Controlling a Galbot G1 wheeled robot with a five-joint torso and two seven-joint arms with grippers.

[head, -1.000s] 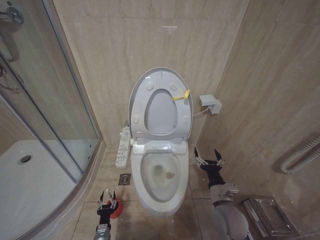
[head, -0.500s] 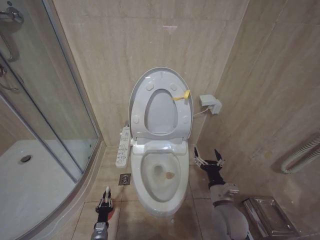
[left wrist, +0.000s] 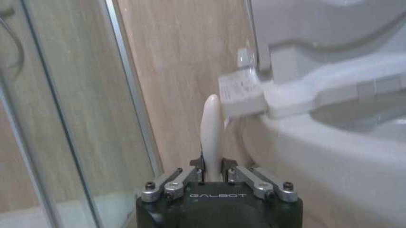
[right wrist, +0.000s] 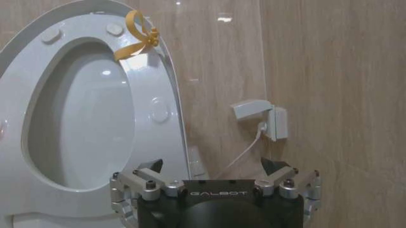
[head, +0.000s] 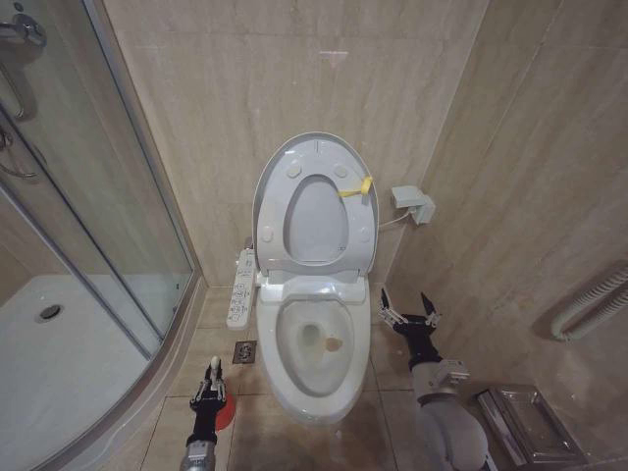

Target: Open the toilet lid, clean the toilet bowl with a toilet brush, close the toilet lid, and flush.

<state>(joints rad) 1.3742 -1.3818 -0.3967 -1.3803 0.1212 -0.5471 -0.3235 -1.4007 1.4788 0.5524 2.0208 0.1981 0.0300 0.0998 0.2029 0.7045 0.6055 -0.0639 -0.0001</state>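
Toilet lid [head: 316, 201]: raised upright against the wall.
Toilet bowl [head: 319, 343]: uncovered, brown stain inside.
Left gripper [head: 211, 391]: clamped on toilet brush [left wrist: 211, 128] handle, at the bowl's left edge, above red holder [head: 225, 412].
Right gripper [head: 409, 312]: fingers wide, holding nothing, beside the bowl's right edge.

My left gripper [head: 213, 385] hid most of the red holder cup [head: 226, 413]; I could not see the toilet brush [left wrist: 211, 133] bristles.
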